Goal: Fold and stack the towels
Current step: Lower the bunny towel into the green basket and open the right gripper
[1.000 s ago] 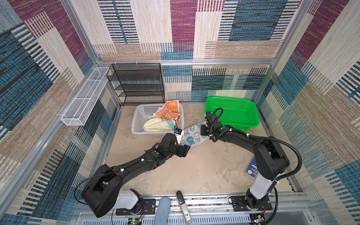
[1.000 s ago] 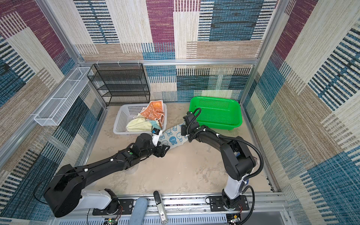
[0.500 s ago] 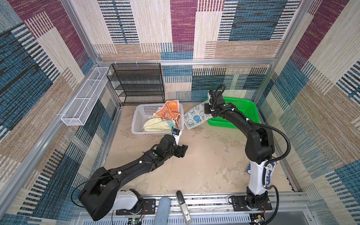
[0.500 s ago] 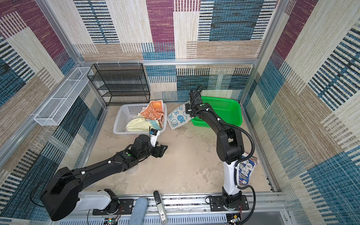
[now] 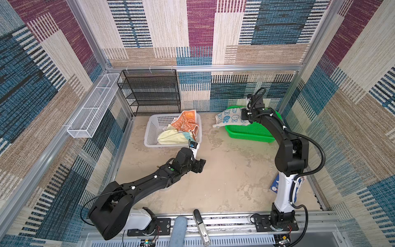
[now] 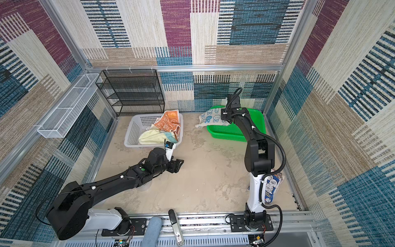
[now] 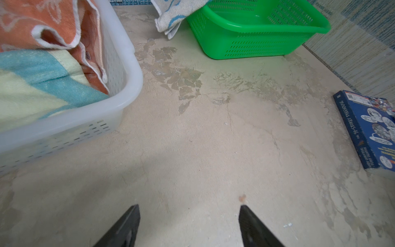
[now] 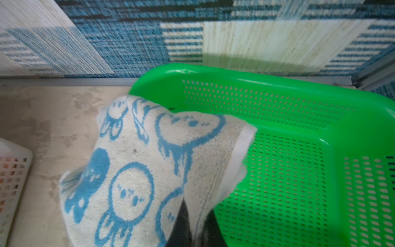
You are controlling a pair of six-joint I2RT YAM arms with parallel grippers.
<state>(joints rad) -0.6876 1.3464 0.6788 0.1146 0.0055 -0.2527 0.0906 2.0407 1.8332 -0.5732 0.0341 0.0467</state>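
Right wrist view: right gripper (image 8: pixel 192 228) pinching the bunny towel (image 8: pixel 136 171).
Its fingers seem pressed together on the cloth, though mostly hidden; the towel hangs across the green basket (image 8: pixel 299 128) corner. The left gripper (image 7: pixel 189 213) is spread and empty over the table (image 7: pixel 213 149), near the white basket (image 7: pixel 130 70) holding the orange towel (image 7: pixel 42 21) and yellow towel (image 7: pixel 25 92).

Table (image 5: pixel 224 181), viewed from the robot's side: a basket (image 5: pixel 149 132) at 11 o'clock holds a heap of towels (image 5: pixel 181 130), a wire rack (image 5: pixel 151 94) behind it. A second basket (image 5: pixel 252 133) sits at 1 o'clock, a single towel (image 5: pixel 228 118) over its 9 o'clock rim. A book (image 7: pixel 372 130) lies at 4 o'clock.
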